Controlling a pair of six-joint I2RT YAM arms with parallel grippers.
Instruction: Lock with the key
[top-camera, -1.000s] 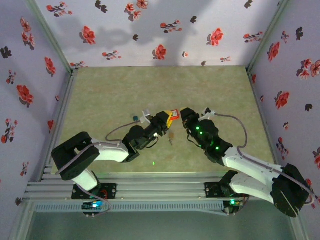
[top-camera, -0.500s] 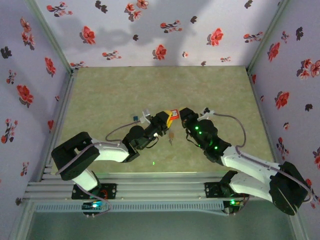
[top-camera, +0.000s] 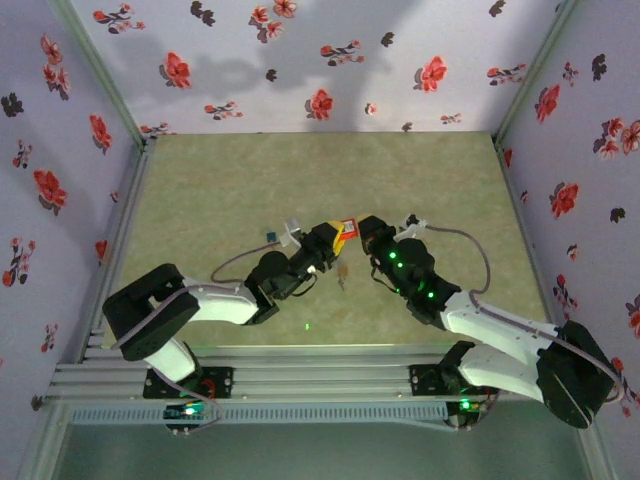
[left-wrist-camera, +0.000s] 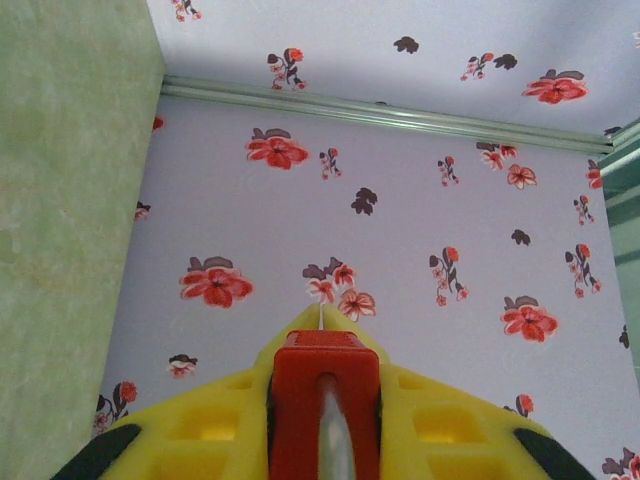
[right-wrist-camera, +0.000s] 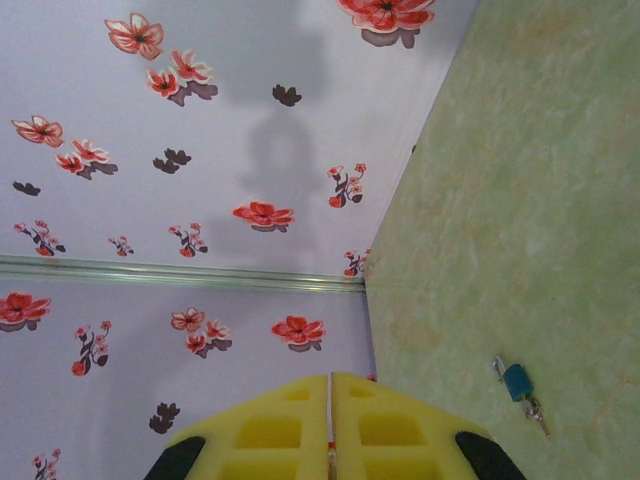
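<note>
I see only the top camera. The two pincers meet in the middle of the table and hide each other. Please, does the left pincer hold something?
Observer: Yes. In the left wrist view the left pincer is closed on a red lock, between its yellow pads.
Operator: And the right pincer, is it open?
Observer: No. The right wrist view shows its yellow pads pressed together, no gap; whether they pinch anything I cannot tell.
Operator: What is the small blue thing left of the pincers?
Observer: The right wrist view shows metal pieces at both its ends; it lies loose on the table.
</note>
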